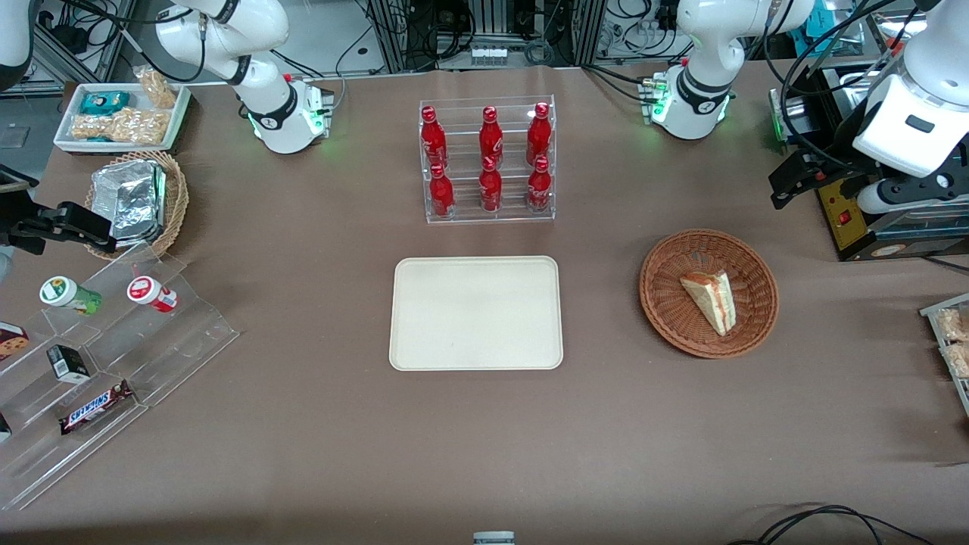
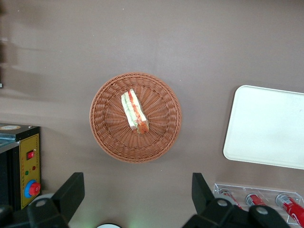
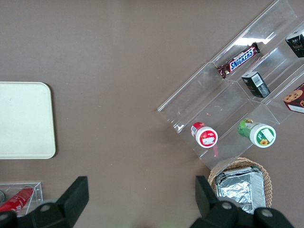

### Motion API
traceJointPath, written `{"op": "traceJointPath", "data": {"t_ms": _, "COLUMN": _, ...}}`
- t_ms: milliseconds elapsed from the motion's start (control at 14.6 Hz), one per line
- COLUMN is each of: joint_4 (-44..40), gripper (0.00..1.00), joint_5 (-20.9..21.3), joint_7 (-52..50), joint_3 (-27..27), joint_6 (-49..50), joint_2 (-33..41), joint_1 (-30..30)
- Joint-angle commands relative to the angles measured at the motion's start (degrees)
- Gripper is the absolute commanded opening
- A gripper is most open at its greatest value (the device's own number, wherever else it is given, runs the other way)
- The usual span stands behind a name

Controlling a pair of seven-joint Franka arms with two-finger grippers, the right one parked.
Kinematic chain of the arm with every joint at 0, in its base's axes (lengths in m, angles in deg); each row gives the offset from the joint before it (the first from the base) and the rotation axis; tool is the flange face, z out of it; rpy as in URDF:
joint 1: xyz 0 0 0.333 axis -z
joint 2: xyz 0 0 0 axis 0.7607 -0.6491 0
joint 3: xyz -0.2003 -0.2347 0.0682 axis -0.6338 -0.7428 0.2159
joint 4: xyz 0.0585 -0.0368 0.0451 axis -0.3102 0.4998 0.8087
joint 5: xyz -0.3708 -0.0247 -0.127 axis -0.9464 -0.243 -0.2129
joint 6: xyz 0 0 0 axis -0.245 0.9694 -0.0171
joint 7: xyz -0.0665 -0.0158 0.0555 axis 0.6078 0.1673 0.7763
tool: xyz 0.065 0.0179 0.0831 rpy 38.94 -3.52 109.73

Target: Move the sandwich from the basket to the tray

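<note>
Sandwich [image 1: 710, 300] lies in the basket [image 1: 666, 303], tray [image 1: 476, 356] bare beside it; from the left wrist, gripper [image 2: 137, 199] hangs high above the sandwich [image 2: 134, 111], fingers spread wide, so a descent could drift off-centre and crush the soft wedge.

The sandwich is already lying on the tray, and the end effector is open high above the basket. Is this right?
Not quite. The front view shows the sandwich lying in the basket, and the tray holds nothing. The rest holds: the end effector is open high above the basket.
</note>
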Motion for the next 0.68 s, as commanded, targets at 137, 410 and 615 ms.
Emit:
{"op": "traceJointPath", "data": {"t_ms": 137, "joint_4": 0.77, "gripper": 1.0, "joint_5": 0.3, "joint_7": 0.73, "joint_3": 0.27, "joint_6": -0.17, "joint_2": 1.08, "joint_1": 0.25}}
{"op": "traceJointPath", "data": {"t_ms": 410, "joint_4": 0.94, "gripper": 1.0, "joint_5": 0.39, "joint_7": 0.55, "joint_3": 0.36, "joint_6": -0.26, "joint_2": 0.9, "joint_1": -0.01}}
{"op": "traceJointPath", "data": {"t_ms": 615, "joint_4": 0.94, "gripper": 1.0, "joint_5": 0.82, "joint_7": 2.91, "joint_3": 0.53, "joint_6": 0.09, "joint_2": 0.99, "joint_1": -0.36}}
